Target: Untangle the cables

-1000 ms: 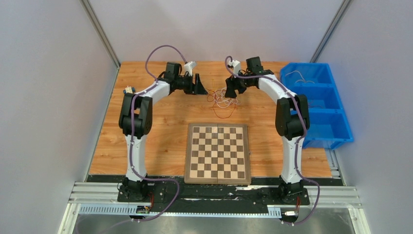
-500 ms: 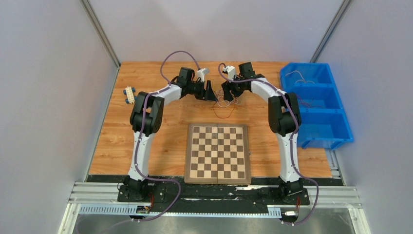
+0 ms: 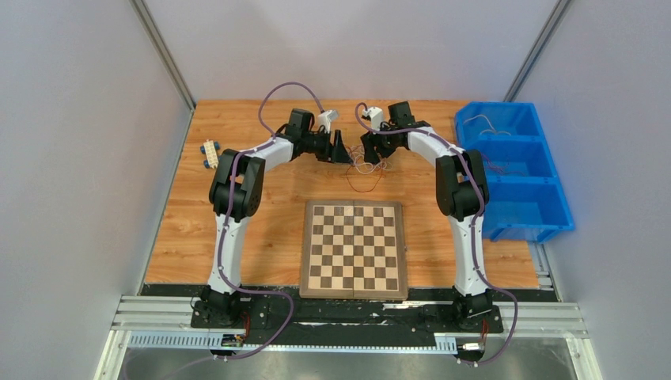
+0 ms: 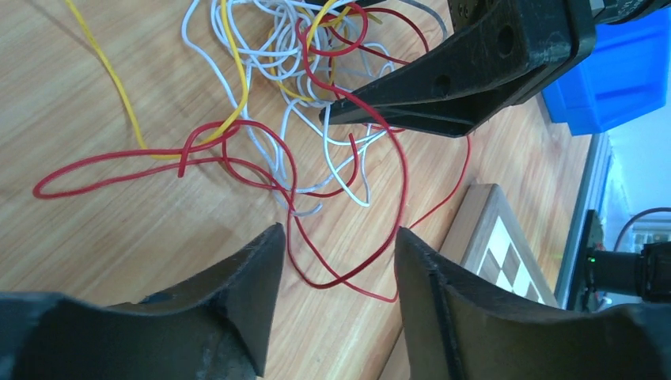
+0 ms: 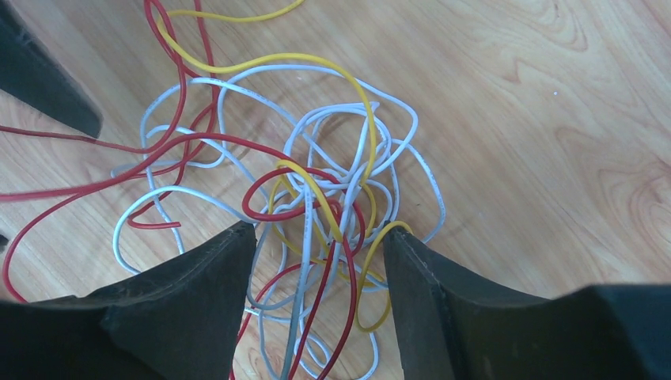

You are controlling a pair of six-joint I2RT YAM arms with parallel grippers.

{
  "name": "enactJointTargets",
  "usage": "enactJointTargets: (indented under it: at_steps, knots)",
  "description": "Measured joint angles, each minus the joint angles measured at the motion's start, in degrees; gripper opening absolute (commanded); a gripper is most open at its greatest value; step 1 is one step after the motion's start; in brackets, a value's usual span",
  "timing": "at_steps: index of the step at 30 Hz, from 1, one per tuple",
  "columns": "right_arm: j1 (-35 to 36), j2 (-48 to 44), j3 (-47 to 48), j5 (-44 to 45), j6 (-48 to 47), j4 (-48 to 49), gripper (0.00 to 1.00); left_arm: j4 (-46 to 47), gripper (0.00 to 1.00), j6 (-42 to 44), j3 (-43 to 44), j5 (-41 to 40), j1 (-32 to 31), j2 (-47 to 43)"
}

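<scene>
The wooden table point(image 3: 264, 226) carries a blue three-compartment bin point(image 3: 559, 207) at its right edge and a chessboard point(image 3: 354, 248) near the arm bases; beyond the board the left gripper point(image 4: 339, 237) and right gripper point(image 5: 320, 237) face each other closely, low over the wood; each has its jaws well apart, gripping nothing; the cables point(image 3: 365, 168), a loose tangle of thin red, white and yellow wire, lie on the table between and beneath both grippers.

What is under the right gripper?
The dense knot of red, white and yellow cables lies on the wooden table under the right gripper. Its open fingers cover parts of some strands.
</scene>
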Motion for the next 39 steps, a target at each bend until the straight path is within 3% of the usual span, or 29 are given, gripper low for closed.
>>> enactJointTargets:
  at_steps: [3,4,6,13,21,27,32,39]
  knots:
    - [0.0,0.0,0.0,0.0,0.1,0.0,0.59,0.2,0.24,0.0,0.0,0.1,0.0,0.0]
    - [0.0,0.0,0.0,0.1,0.1,0.0,0.58,0.4,0.11,0.0,0.0,0.0,0.0,0.0]
    - [0.0,0.0,0.0,0.4,0.1,0.1,0.56,1.1,0.00,-0.2,-0.4,-0.1,0.0,-0.3]
    - [0.0,0.1,0.0,3.2,0.0,0.5,0.51,2.1,0.00,-1.2,-6.3,0.6,1.2,-14.3]
    - [0.1,0.1,-0.1,5.2,-1.4,1.0,0.50,5.5,0.00,-7.4,-1.4,4.0,10.0,-33.2]
    - [0.0,0.1,-1.3,5.4,-3.5,2.8,0.52,5.5,0.00,-12.5,8.3,3.9,17.5,-34.5]
    - [-0.2,-0.6,-2.8,5.2,-4.5,4.2,0.59,6.5,0.00,-16.8,17.2,2.9,22.0,-34.5]
    - [0.2,-2.4,-4.8,3.1,-6.4,5.3,0.57,5.9,0.00,-20.2,28.2,1.4,25.2,-32.5]
